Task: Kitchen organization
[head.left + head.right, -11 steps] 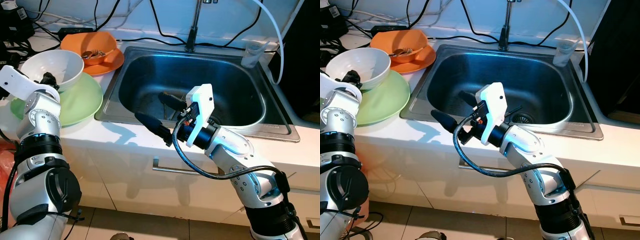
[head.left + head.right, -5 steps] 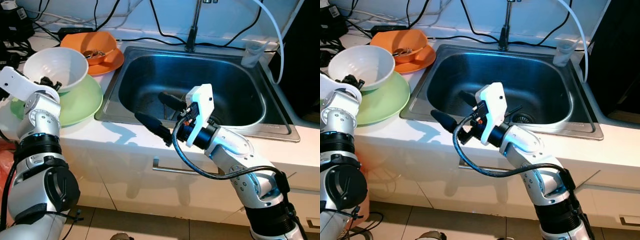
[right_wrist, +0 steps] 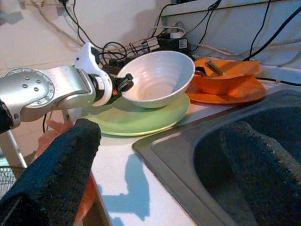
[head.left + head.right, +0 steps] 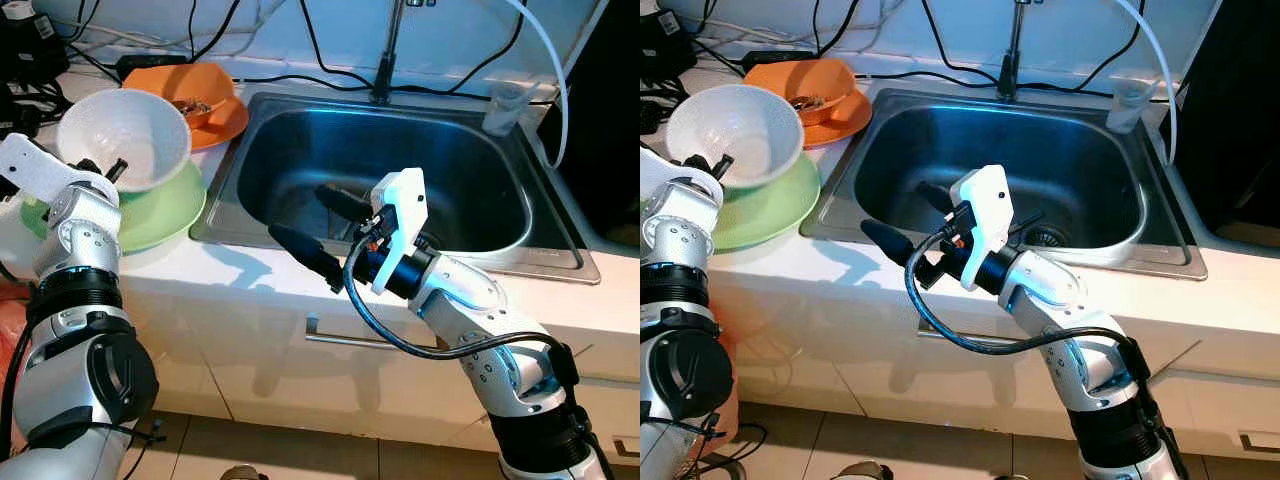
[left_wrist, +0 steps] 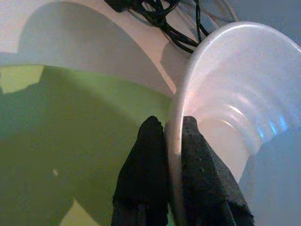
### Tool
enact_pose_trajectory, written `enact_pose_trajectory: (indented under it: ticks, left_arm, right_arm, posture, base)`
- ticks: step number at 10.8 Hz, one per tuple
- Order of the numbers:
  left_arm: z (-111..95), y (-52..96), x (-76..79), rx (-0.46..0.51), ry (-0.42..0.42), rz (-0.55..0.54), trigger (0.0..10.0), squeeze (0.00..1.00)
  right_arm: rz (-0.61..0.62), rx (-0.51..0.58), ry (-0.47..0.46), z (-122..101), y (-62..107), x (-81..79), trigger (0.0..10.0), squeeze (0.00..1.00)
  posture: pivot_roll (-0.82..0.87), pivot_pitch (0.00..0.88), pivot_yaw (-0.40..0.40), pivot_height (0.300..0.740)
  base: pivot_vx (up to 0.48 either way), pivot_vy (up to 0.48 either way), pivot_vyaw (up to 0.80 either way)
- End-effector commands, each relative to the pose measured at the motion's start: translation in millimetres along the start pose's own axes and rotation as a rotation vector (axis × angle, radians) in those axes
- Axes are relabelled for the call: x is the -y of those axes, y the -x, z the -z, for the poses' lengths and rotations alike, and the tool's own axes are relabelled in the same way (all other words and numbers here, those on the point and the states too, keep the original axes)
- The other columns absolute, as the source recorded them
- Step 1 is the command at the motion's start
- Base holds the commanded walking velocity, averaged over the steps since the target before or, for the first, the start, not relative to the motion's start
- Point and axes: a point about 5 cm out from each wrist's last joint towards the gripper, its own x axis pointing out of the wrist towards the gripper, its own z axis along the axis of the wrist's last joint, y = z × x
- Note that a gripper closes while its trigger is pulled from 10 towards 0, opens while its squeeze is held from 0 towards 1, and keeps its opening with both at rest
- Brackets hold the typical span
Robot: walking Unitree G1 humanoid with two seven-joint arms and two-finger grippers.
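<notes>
A white bowl [image 4: 125, 138] hangs tilted just above the green plate [image 4: 160, 205] at the counter's left. My left gripper [image 4: 103, 170] is shut on the bowl's near rim, one finger [image 5: 141, 174] outside and one inside the wall [image 5: 221, 117]. The right wrist view shows the bowl [image 3: 157, 77] lifted off the green plate [image 3: 141, 122]. My right gripper [image 4: 318, 225] stands open at the steel sink's [image 4: 460, 150] front left edge, holding nothing.
An orange bowl on an orange plate [image 4: 205, 105] with cutlery sits behind the green plate. A faucet [image 4: 385, 50], black cables and a clear cup [image 4: 503, 105] line the back. A drawer handle [image 4: 370, 342] runs below the counter.
My left gripper has raised the white bowl off the green plate and tipped it toward the sink side. The right arm has stayed still.
</notes>
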Motion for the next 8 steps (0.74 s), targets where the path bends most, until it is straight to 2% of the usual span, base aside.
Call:
enact_pose_trajectory:
  ticks: [1, 5, 6, 7, 8]
  left_arm:
    - [-3, 0.1, 4.1, 0.012, -0.006, 0.013, 0.0, 0.00]
    - [-5, 1.5, 5.8, 0.031, -0.004, 0.016, 0.0, 0.00]
    - [-10, 3.6, 9.5, 0.066, -0.025, 0.027, 0.0, 0.00]
    - [-16, 11.7, 19.6, 0.129, -0.084, 0.089, 0.0, 0.00]
    - [-17, 14.9, 22.4, 0.143, -0.097, 0.108, 0.0, 0.00]
  right_arm:
    - [0.009, -0.007, 0.012, 0, 1.4, 0.0, 10.0, 0.00]
    - [0.006, -0.006, 0.014, 0, 0.3, 0.1, 10.0, 0.00]
    - [0.007, -0.006, 0.016, 0, 0.2, 0.4, 10.0, 0.00]
    - [0.007, -0.006, 0.017, 0, 0.4, 1.0, 10.0, 0.00]
    - [0.008, -0.006, 0.018, 0, 0.2, 1.4, 10.0, 0.00]
  posture:
    - [0.05, 0.060, -0.001, 0.740]
    - [0.05, 0.055, -0.002, 0.740]
    - [0.05, 0.055, -0.002, 0.740]
    - [0.05, 0.053, -0.003, 0.740]
    - [0.06, 0.052, -0.004, 0.740]
  base:
    - [0.000, 0.000, 0.00]
    - [0.000, 0.000, 0.00]
    - [0.000, 0.000, 0.00]
    - [0.000, 0.000, 0.00]
    - [0.000, 0.000, 0.00]
